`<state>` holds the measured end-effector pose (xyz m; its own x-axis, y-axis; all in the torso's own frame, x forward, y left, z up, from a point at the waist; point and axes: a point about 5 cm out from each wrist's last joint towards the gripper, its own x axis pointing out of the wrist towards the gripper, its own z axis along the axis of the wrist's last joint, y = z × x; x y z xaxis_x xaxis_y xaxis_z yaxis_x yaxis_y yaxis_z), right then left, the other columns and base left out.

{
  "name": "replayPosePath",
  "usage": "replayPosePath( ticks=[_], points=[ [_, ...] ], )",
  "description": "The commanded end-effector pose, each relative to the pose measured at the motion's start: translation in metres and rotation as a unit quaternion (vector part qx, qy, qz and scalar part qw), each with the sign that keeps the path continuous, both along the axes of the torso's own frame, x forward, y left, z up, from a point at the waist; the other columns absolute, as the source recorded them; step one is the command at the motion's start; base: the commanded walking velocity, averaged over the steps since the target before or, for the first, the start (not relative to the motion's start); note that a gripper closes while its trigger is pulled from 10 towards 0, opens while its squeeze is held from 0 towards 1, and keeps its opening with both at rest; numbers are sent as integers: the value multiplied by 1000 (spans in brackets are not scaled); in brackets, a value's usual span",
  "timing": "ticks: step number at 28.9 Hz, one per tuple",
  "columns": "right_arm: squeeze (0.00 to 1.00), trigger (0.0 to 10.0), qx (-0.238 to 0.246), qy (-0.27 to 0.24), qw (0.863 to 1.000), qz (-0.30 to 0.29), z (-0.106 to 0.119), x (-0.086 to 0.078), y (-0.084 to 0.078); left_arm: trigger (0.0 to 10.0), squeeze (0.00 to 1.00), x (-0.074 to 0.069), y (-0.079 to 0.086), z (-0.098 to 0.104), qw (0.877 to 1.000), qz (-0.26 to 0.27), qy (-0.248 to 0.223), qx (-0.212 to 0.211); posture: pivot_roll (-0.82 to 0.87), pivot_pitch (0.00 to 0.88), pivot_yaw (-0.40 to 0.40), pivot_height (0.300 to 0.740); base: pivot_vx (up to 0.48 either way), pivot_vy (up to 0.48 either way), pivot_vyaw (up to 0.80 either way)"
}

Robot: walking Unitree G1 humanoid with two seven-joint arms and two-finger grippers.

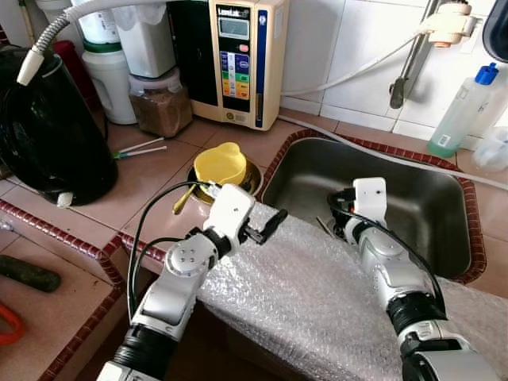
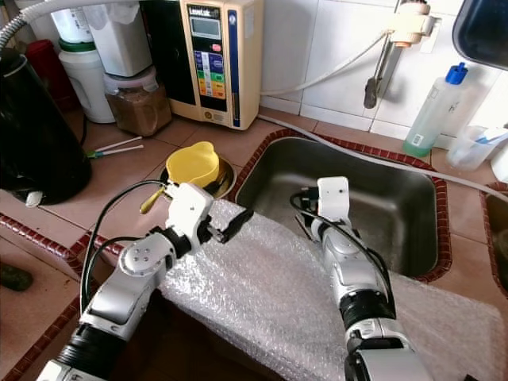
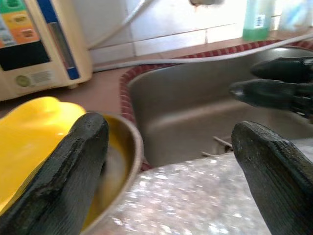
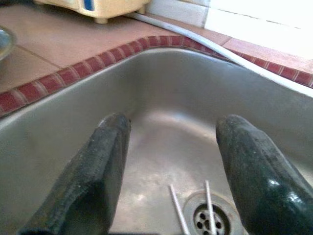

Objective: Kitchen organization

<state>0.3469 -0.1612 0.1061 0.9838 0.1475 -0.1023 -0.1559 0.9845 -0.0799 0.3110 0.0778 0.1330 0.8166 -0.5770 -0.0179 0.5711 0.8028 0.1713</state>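
A yellow cup (image 1: 221, 164) sits in a metal bowl (image 1: 253, 179) on the tiled counter, just left of the steel sink (image 1: 429, 208). A sheet of bubble wrap (image 1: 317, 294) drapes over the sink's front edge. My left gripper (image 1: 268, 225) hovers open above the wrap, right of the bowl, with nothing between its fingers (image 3: 73, 161). The yellow cup (image 3: 29, 132) lies close beside one finger. My right gripper (image 1: 339, 216) hangs open inside the sink, holding nothing. Below its fingers (image 4: 102, 166) are the drain (image 4: 208, 221) and two thin sticks (image 4: 178, 210).
A black kettle (image 1: 48, 127) stands at the left. A cream water machine (image 1: 238, 59) and jars (image 1: 159, 99) line the back wall. Thin straws (image 1: 141, 148) lie on the counter. A soap bottle (image 1: 464, 111) and the tap (image 1: 413, 55) stand behind the sink.
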Motion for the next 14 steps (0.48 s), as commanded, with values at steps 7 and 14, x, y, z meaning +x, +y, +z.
replayPosePath(
  ticks=[7, 14],
  points=[
    [1000, 10000, 23, -62, 996, 55, 23, -14, 29, 10000, 1000, 15, 12, 12, 996, 78, -21, -25, 8, 0, 23, 740, 0, 0, 0],
    [0, 10000, 86, -75, 987, 116, 32, -36, 61, 10000, 0, 33, 24, 25, 985, 158, -29, -60, 0, 0, 31, 740, 0, 0, 0]
  ],
)
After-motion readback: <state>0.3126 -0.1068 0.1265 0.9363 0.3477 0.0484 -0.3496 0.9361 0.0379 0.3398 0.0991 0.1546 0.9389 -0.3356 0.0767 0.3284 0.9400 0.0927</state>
